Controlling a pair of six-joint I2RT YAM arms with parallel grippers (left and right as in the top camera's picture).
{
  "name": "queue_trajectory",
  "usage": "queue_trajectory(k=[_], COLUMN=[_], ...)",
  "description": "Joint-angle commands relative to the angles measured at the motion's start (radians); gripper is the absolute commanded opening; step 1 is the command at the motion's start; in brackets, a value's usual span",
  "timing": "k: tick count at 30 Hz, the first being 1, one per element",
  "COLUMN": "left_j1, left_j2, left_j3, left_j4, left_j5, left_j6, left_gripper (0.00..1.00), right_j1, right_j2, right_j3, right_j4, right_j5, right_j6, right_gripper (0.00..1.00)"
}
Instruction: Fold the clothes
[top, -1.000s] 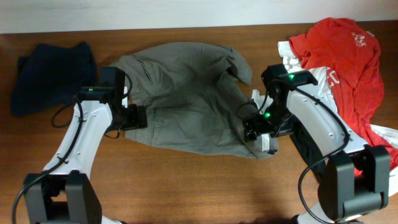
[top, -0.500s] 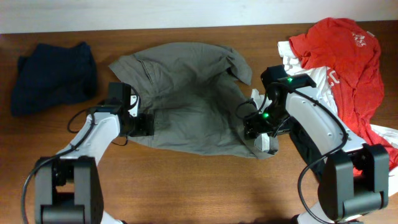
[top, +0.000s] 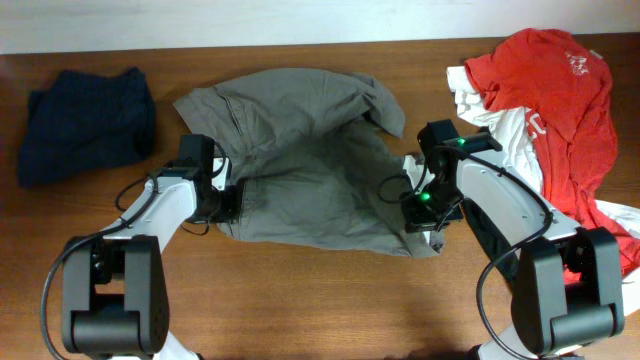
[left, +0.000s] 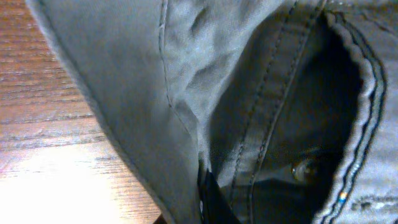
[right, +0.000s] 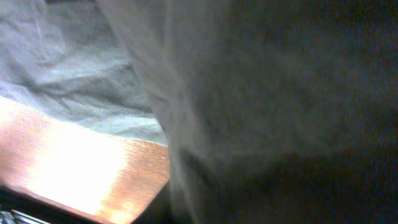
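Reaching low, left tool (top: 230, 203) pinching shorts (top: 300, 165)

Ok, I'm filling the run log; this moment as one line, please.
stage: gripping shorts | left tool: shut on shorts' left edge | right tool: at shorts' right edge, grip unclear | red T-shirt, navy piece: aside

shorts (top: 300, 180): grey-olive | T-shirt (top: 560, 90): red | garment (top: 85, 125): navy | table (top: 300, 300): brown wood
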Motion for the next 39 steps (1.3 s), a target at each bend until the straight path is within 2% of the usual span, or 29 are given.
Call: queue_trajectory(k=[1, 9, 17, 23, 28, 33, 37, 39], left_j1=[0.003, 0.003, 0.003, 0.003, 0.003, 0.003, 0.003, 0.003], left_j2=[-0.035, -0.204, -0.234, -0.234, -0.234, -0.234, -0.233, -0.233], left_j3=[0.08, 0.277, 0.278, 0.278, 0.278, 0.278, 0.278, 0.278], left_j4=[-0.049, -0.161, -0.168, -0.167, -0.166, -0.163, -0.159, -0.152], left_j5=[-0.015, -0.102, -0.101, -0.102, -0.103, -0.105, -0.106, -0.113], left_j6=[0.005, 0.006, 0.005, 0.005, 0.006, 0.006, 0.006, 0.005], left_gripper=[0.01, 0.01, 0.01, 0.01, 0.01, 0.01, 0.01, 0.01], right_j1=[-0.01, -0.102, -0.165, -0.164, -0.165, -0.16, -0.118, -0.068], right_j2=[-0.01, -0.087, -0.1, -0.098, -0.098, -0.101, -0.111, -0.111], right_j3=[0.041, 0.27, 0.246, 0.111, -0.035, -0.1, -0.111, -0.129], right_j4=[-0.007, -0.136, -0.137, -0.094, 0.0, -0.008, -0.028, -0.019], right_j5=[-0.002, -0.001, -0.005, -0.067, -0.115, -0.224, -0.224, -0.217], right_j6=[0.003, -0.002, -0.021, -0.048, -0.052, -0.127, -0.123, -0.096], right_gripper=[0.04, 0.04, 0.05, 0.23, 0.24, 0.26, 0.35, 0.47])
